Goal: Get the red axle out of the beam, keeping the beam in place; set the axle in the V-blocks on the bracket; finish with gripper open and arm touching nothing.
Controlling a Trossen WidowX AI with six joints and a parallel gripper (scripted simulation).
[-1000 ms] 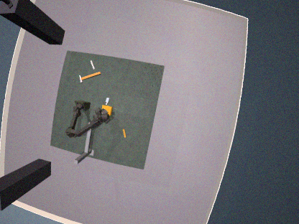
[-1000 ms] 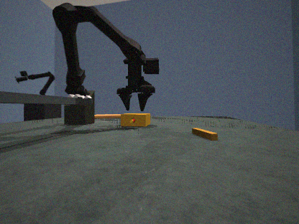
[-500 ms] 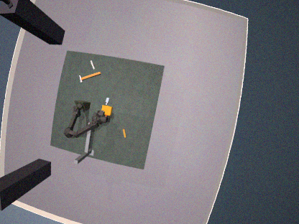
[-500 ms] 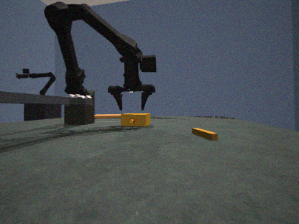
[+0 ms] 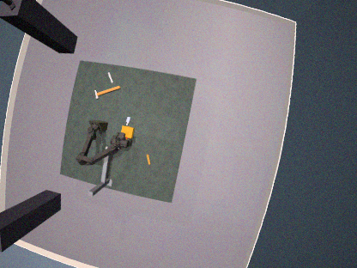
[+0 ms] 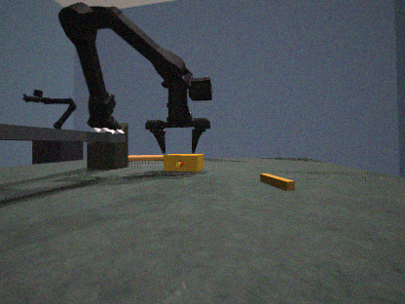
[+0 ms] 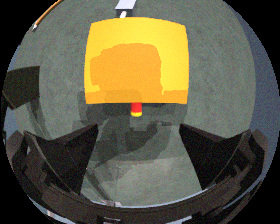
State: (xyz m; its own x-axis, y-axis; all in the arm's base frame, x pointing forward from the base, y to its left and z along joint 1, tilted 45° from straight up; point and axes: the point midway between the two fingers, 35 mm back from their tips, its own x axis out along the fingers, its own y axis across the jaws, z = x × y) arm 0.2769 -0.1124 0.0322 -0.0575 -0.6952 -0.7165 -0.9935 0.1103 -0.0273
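Blue walls (rather plain), green mat, pale surround

In the top view, a hammer with an orange handle and pale head is seen lying on the green mat, far left. A small white stick is set just beyond it. A short orange bar is seen lying at the right, nearer. Two dark posts are seen at the left, one far, one near.
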